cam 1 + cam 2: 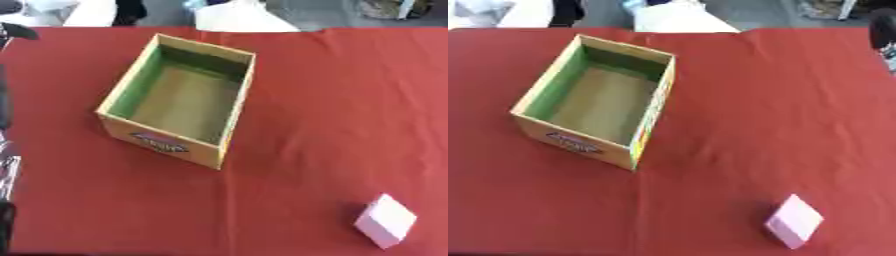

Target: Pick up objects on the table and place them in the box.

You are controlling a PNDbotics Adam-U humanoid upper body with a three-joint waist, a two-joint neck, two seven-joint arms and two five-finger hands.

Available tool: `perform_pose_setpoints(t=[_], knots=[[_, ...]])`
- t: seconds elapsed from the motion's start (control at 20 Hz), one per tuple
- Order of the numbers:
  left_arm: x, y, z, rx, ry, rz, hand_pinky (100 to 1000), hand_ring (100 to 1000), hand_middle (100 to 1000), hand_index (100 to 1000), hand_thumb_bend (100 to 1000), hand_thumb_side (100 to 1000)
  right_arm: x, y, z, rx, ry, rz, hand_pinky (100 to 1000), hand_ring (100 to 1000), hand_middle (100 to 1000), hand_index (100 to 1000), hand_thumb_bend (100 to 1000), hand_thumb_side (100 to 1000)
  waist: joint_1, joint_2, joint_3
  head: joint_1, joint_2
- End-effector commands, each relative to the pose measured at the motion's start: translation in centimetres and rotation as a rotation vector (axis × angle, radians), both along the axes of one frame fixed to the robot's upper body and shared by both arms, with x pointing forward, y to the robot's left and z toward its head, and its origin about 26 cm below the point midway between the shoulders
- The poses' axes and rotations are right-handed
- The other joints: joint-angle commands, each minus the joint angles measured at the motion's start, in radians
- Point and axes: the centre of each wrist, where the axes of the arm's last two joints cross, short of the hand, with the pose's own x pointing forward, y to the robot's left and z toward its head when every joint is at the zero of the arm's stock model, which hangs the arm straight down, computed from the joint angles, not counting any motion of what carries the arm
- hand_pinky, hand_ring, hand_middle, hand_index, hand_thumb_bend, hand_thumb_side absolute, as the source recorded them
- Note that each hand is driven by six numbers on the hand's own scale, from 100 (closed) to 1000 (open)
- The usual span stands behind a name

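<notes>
An open cardboard box [114, 107] with a green inner wall and a printed label on its front stands left of the middle of the red table; only its bare floor shows inside. A small pale pink block [794, 221] lies alone near the front right of the table, far from the box. Dark and silver parts of my left arm [7, 170] run down the left edge of the left eye view, and I cannot make out the hand there. A dark part of my right arm [882, 30] shows at the upper right edge; its hand is out of sight.
The red cloth [332, 100] covers the whole table, with wide bare cloth between the box and the pink block. White and dark shapes [236, 17] stand beyond the far edge.
</notes>
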Motion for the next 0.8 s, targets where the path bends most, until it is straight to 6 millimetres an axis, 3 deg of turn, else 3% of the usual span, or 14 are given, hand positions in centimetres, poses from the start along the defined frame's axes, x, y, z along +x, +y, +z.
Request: perform_pose_setpoints(t=[0.05,0.4,0.8], knots=[[-0.26,0.12,0.59,0.012,-0.019,0.001,542,689,593,768,100,752,-0.35,-0.19,0.88,-0.014,-0.026,-0.005,875,820,754,909,100,1000,0.001,-0.016,-0.002,0.0,0.004],[-0.3,0.19,0.52,0.016,-0.015,0.004,543,690,594,768,100,751,-0.45,-0.36,1.09,-0.062,-0.009,-0.019,874,830,765,906,100,1000,-0.001,-0.02,-0.003,0.002,0.014],[-0.44,0.42,0.25,0.032,0.0,0.009,543,690,594,768,100,751,-0.94,-1.06,1.2,-0.325,0.109,-0.051,873,867,818,905,100,1000,-0.01,-0.038,-0.017,0.009,0.032]])
